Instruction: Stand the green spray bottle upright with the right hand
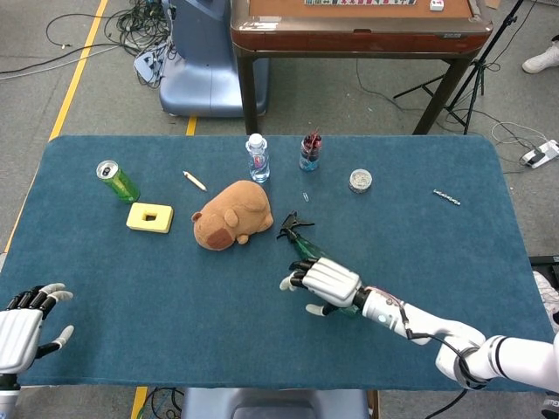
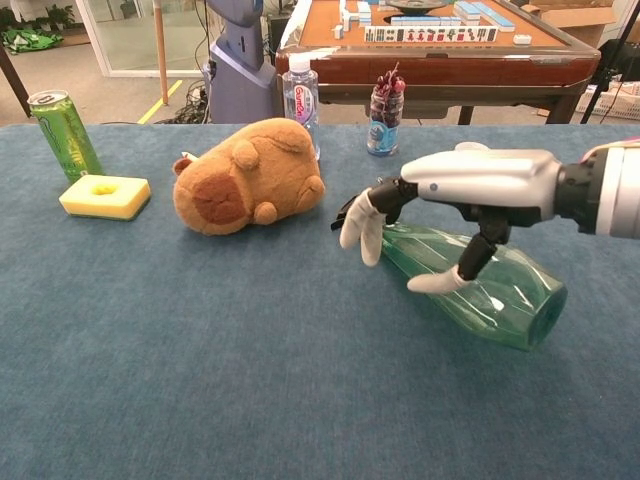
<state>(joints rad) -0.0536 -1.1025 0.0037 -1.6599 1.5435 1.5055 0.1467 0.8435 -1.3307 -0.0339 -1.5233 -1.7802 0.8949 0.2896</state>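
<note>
From the head view, I see the green spray bottle lying on its side on the blue desk, right of the toy bear. My right hand is over its middle, fingers spread. My left hand sits open at the near left edge.

From the chest view, my right hand arches over the bottle, fingers apart, gripping nothing I can tell.

- Take the plush toy as your landmark on the desk.
- Your sponge and can lie to its left.
- The water bottle stands just behind it.
- The spray bottle lies to its right and nearer you, with your right hand over it.
</note>
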